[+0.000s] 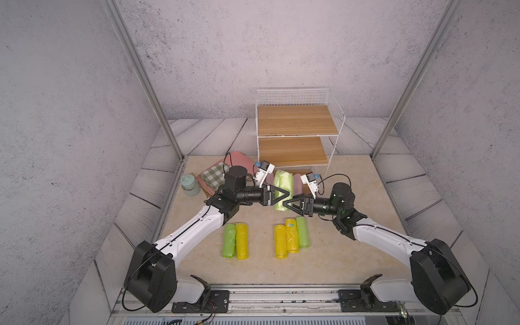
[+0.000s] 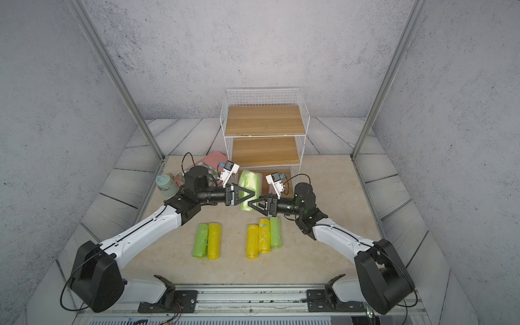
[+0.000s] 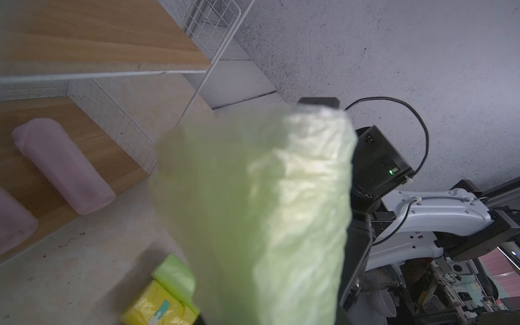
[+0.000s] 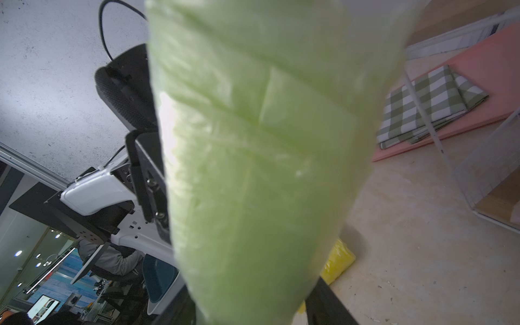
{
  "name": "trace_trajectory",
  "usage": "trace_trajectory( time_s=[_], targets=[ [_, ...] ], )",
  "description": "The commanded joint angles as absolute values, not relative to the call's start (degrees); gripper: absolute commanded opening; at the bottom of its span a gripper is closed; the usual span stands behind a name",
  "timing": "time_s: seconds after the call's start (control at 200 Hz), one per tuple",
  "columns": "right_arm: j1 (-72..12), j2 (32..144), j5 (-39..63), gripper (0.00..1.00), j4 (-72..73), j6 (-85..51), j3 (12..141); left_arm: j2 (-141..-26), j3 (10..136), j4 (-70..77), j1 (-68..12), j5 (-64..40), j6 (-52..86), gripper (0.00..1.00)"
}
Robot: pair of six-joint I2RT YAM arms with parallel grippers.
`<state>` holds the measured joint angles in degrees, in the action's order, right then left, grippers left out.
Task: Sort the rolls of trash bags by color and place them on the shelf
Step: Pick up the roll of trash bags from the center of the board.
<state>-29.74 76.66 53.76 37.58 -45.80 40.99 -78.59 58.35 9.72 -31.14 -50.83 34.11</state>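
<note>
The light green roll [image 1: 283,184] hangs clear of the table between our two arms, just in front of the shelf [image 1: 295,121], its long side pointing toward the rack. Our left gripper [image 1: 285,193] is clenched across its middle and carries it. Our right gripper [image 1: 287,204] reaches in from the opposite side with its jaws around the near end. The roll fills the right wrist view, but we cannot tell whether those jaws press on it or only bracket it.

We read this as a handover, since the shelf stands slightly toward the right arm's side and that arm looks better placed for the reach. Three pink rolls [image 3: 63,166] lie on the lowest board, so that tier looks given to pink; the two upper boards are bare.

Nearer us on the table, a green roll [image 1: 229,240] touches a yellow roll [image 1: 242,240]. Apart from them, two more yellow rolls [image 1: 280,242] and another green roll [image 1: 302,232] lie pressed side by side. The pink tray [image 1: 239,157], checkered cloth [image 1: 215,171] and mint cup [image 1: 190,185] sit off to the left.
</note>
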Motion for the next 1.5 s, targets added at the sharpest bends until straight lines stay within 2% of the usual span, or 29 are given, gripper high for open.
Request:
trace_trajectory(
  time_s=[0.0,0.305,0.41,0.495,0.636,0.816,1.061,1.096,1.301,1.496],
  targets=[
    [-30.0,78.0,54.8,0.52,39.0,-46.3,42.7,-78.5,59.2,13.6,-30.8,-51.9,34.2,0.0],
    [-30.0,77.3,55.2,0.17,34.5,-45.4,43.9,-78.4,59.1,12.4,-30.8,-51.0,32.8,0.0],
    [-30.0,76.0,54.5,0.0,31.0,-43.6,44.0,-77.8,59.2,10.9,-30.7,-49.9,31.6,0.13],
    [-29.9,74.5,53.2,0.0,27.8,-41.6,44.3,-76.9,58.9,10.2,-30.7,-48.8,30.9,0.27],
    [-29.8,71.9,51.0,0.0,21.5,-37.8,45.6,-75.3,58.1,9.0,-30.5,-47.5,29.9,0.55],
    [-29.1,70.4,50.0,0.0,16.7,-36.5,47.5,-73.0,56.9,8.6,-29.6,-46.5,29.4,0.74],
    [-27.8,70.8,48.7,0.0,6.3,-32.1,53.6,-68.2,55.0,4.7,-28.6,-43.9,26.9,0.91],
    [-27.7,70.8,48.0,0.0,4.9,-31.5,54.5,-67.3,54.5,3.9,-28.3,-43.4,26.4,0.97],
    [-27.0,74.9,41.9,0.0,-2.0,-30.1,61.8,-61.3,51.0,0.4,-26.4,-38.8,24.9,0.97],
    [-26.9,80.9,37.6,0.0,-2.1,-33.3,68.3,-57.6,50.2,-4.6,-25.8,-36.3,21.3,0.97]
  ],
)
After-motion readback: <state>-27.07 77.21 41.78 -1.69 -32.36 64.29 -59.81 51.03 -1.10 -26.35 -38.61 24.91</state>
